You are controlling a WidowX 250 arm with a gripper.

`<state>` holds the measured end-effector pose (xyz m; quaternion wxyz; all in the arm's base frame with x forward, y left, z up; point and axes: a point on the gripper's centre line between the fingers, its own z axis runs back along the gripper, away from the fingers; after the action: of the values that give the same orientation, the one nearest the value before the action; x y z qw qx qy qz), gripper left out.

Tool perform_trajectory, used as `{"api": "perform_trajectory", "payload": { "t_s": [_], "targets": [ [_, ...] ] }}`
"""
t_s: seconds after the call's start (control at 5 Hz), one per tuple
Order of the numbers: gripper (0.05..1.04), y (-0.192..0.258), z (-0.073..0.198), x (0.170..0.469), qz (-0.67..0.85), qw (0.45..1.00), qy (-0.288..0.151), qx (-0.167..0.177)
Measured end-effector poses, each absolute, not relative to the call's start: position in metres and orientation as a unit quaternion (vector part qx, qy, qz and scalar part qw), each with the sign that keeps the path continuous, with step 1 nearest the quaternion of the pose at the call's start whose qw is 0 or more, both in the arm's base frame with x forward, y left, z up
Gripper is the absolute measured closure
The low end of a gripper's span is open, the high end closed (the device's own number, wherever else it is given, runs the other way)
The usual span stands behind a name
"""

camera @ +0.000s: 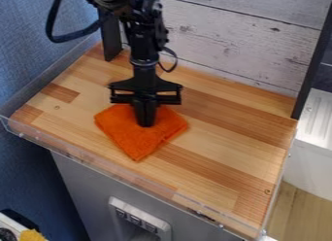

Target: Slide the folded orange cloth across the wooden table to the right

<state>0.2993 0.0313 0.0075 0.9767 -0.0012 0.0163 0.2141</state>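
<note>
You are looking at an orange cloth (pixel 135 144) lying on the left half of the counter (pixel 224 152), its fuzzy, soft-looking fabric spreading into a rough diamond with rounded corners and a slightly rumpled right edge. Your black hand (pixel 145 124) is pointing straight down over its middle, its two fingers pressing together and their tips meeting the fabric; you cannot tell whether they are pinching a fold. The wide, angular bar of the hand is spanning the cloth's far part, and the dark arm (pixel 144 43) is coming down from the top edge. Around the cloth, smooth wooden strips are alternating between pale and reddish brown. The cloth's nearest corner is pointing toward a clear plastic lip (pixel 152 184) that is running along the near edge, with some wood lying between them. Your broadest stretch of wood is extending to the cloth's right, ending near a slim black post (pixel 312 65). Behind, weathered whitish planks (pixel 240 38) are standing as a wall, and a blue, textured surface (pixel 26 55) is bordering the left side.
</note>
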Motion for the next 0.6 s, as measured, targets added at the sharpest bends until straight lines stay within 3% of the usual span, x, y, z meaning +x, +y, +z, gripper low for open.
{"api": "perform_trajectory", "payload": {
  "t_s": [0.6],
  "targets": [
    [1.025, -0.034, 0.009, 0.301, 0.074, 0.997, 0.01, -0.012]
  ]
}}
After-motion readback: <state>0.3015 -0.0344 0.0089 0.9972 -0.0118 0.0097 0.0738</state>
